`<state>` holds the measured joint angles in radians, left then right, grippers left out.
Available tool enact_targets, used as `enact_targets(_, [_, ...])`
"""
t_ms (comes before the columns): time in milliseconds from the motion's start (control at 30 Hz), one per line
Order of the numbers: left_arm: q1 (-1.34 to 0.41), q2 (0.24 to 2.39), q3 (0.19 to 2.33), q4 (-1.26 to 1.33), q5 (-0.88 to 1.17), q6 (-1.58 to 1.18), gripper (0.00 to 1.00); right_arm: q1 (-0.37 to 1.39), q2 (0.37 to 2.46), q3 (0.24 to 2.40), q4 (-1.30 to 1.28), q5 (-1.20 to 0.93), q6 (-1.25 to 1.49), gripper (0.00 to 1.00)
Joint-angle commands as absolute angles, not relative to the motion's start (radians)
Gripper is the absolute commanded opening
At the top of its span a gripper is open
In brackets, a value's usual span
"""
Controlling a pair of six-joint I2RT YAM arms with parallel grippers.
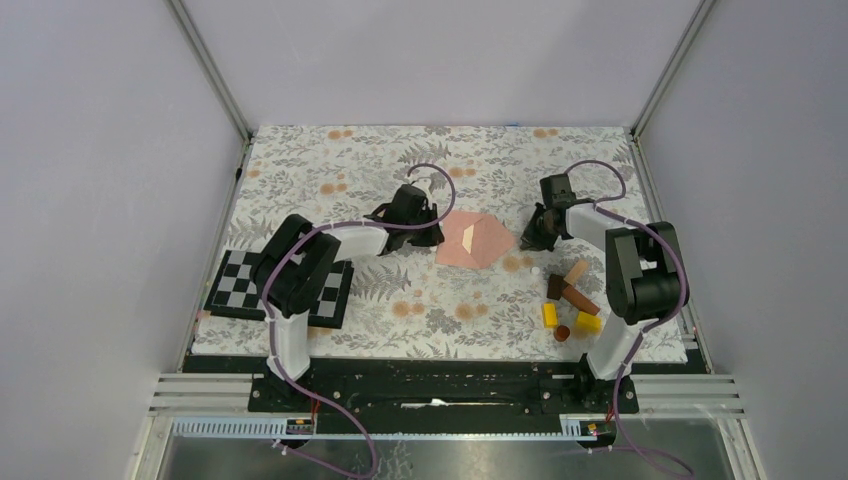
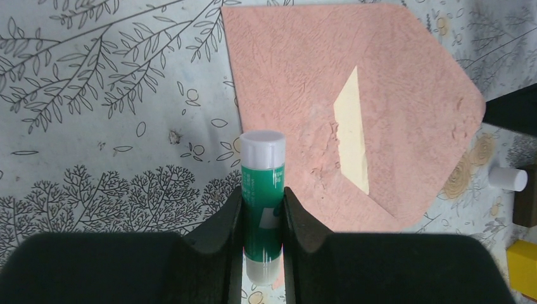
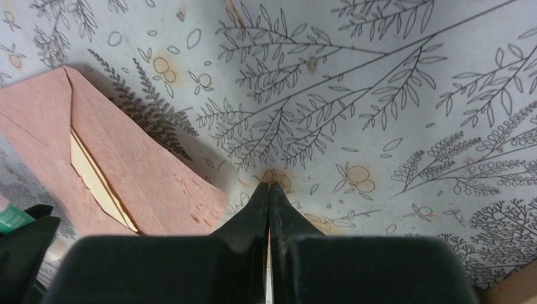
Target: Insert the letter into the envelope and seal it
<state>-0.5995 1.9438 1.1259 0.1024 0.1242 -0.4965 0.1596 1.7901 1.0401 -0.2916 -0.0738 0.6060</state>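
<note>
The salmon-pink envelope [image 1: 470,240] lies flat mid-table, its triangular flap open and pointing right. It also shows in the left wrist view [image 2: 304,82] and the right wrist view [image 3: 145,177]. A strip of the cream letter [image 2: 351,136] shows at its opening, as it does in the right wrist view [image 3: 95,177]. My left gripper [image 1: 425,235] sits at the envelope's left edge, shut on a green glue stick [image 2: 263,183] with a white end. My right gripper [image 3: 270,187] is shut and empty, its tips on the cloth just beyond the flap's tip; the top view shows it [image 1: 530,240] to the envelope's right.
A black-and-white checkerboard [image 1: 235,285] lies at the near left. Several wooden blocks [image 1: 575,300] lie at the near right, two of them yellow [image 2: 522,259]. A small white cylinder [image 2: 508,178] lies by the flap's tip. Frame posts stand at the table's edges.
</note>
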Motion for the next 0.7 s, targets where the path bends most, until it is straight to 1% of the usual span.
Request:
enact_targets(0, [-0.609,1.959,1.16,0.119,0.096,-0.504,0.0,0.153,1.8,1.033,-0.235,-0.102,0.629,0.0])
enact_targets(300, [-0.627,1.989,1.187,0.089,0.097,-0.506,0.0,0.154,1.81,0.97,-0.103,-0.269,0.715,0.0])
enact_targets(667, [-0.636,1.994,1.192,0.095,0.122,-0.508,0.0,0.157,1.75,0.905,0.031,-0.355,0.802,0.0])
